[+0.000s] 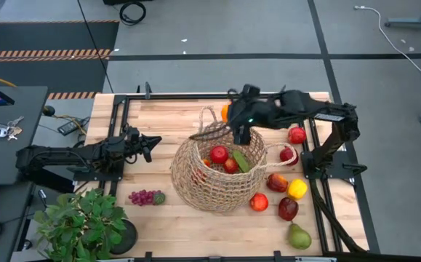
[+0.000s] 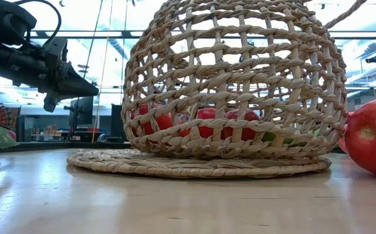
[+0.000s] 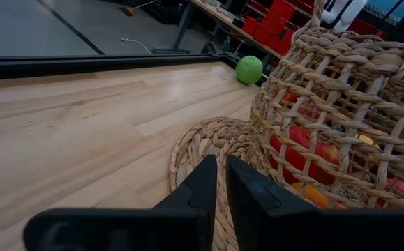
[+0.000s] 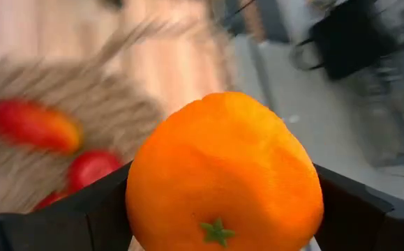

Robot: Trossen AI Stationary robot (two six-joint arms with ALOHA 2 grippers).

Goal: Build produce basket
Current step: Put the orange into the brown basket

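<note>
The tan straw basket stands mid-table on its round woven base. Inside it lie red apples and a green piece. My right gripper is above the basket's far rim, shut on an orange. More produce lies on the table to the right: red apples, a yellow pepper, a dark red fruit and a pear. Purple grapes lie to the left. My left gripper hangs shut, left of the basket and above the table, holding nothing. My right gripper pinches the orange's two opposite sides between its two fingers. The orange's green stem star faces back toward the wrist. The orange is lifted clear, with the basket and its red fruit below and beyond it.
A potted green plant stands at the near left corner. A green apple lies on the table beyond the basket. A red apple sits close to the basket's right side. Bare wood lies between the grapes and the left arm.
</note>
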